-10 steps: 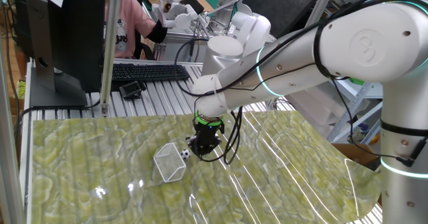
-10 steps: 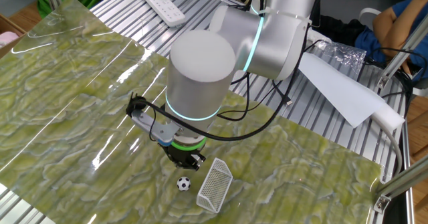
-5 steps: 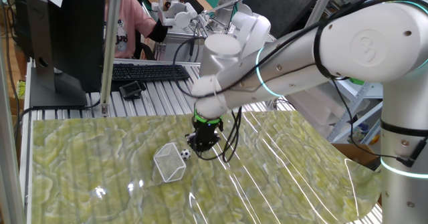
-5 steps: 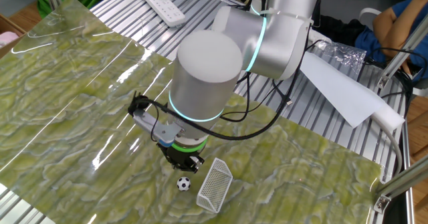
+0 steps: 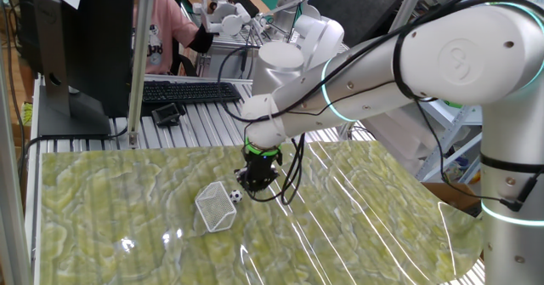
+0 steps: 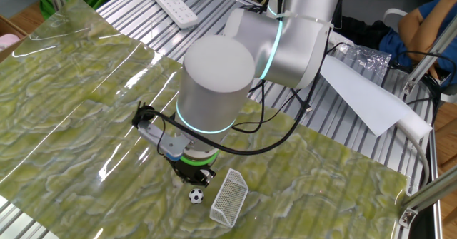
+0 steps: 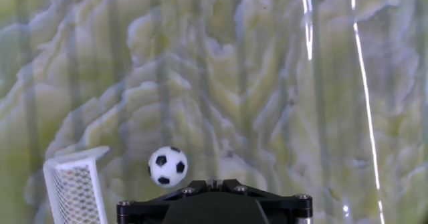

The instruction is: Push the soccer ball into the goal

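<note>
The gripper (image 5: 252, 183) points straight down over the green marbled mat (image 5: 102, 191) that covers the tabletop, its jaws clenched together with nothing between them. The soccer ball (image 5: 234, 196) sits on the mat just beside the gripper, on the side facing the goal (image 5: 215, 208). In the other fixed view the soccer ball (image 6: 196, 195) lies just below the gripper (image 6: 198, 178), with a small gap between it and the goal (image 6: 229, 197) to its right. In the hand view the soccer ball (image 7: 167, 166) rests just above the dark gripper body (image 7: 214, 202), near the white frame and mesh of the goal (image 7: 75, 185) at the lower left. The ball is outside the goal, close to its opening. A keyboard (image 5: 187, 91) lies on the ribbed metal surface beyond the mat.
</note>
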Robot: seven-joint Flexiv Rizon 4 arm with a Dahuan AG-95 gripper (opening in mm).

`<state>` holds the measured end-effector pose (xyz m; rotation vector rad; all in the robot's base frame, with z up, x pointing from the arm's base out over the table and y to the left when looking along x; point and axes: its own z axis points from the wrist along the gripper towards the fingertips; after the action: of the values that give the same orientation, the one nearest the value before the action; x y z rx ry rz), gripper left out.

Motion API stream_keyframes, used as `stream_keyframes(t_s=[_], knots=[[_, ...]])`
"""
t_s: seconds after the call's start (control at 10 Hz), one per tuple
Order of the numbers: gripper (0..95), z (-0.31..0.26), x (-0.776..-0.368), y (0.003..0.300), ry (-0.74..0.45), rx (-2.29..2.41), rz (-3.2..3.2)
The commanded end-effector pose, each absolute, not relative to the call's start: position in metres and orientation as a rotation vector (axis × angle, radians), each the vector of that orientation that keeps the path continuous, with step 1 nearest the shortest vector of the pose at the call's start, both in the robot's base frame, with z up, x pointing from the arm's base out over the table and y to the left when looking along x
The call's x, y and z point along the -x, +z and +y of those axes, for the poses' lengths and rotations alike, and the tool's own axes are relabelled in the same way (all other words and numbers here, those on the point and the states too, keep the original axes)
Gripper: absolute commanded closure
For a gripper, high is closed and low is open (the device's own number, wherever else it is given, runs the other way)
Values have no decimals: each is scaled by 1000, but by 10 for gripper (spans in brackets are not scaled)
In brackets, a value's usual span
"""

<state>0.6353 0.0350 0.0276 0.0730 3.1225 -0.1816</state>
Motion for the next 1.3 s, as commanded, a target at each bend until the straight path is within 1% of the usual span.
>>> stream_keyframes(t_s=[0.1, 1.3], knots=[[950, 36, -644, 27, -174, -73, 3131], [950, 52, -646, 16, -138, -136, 3143]])
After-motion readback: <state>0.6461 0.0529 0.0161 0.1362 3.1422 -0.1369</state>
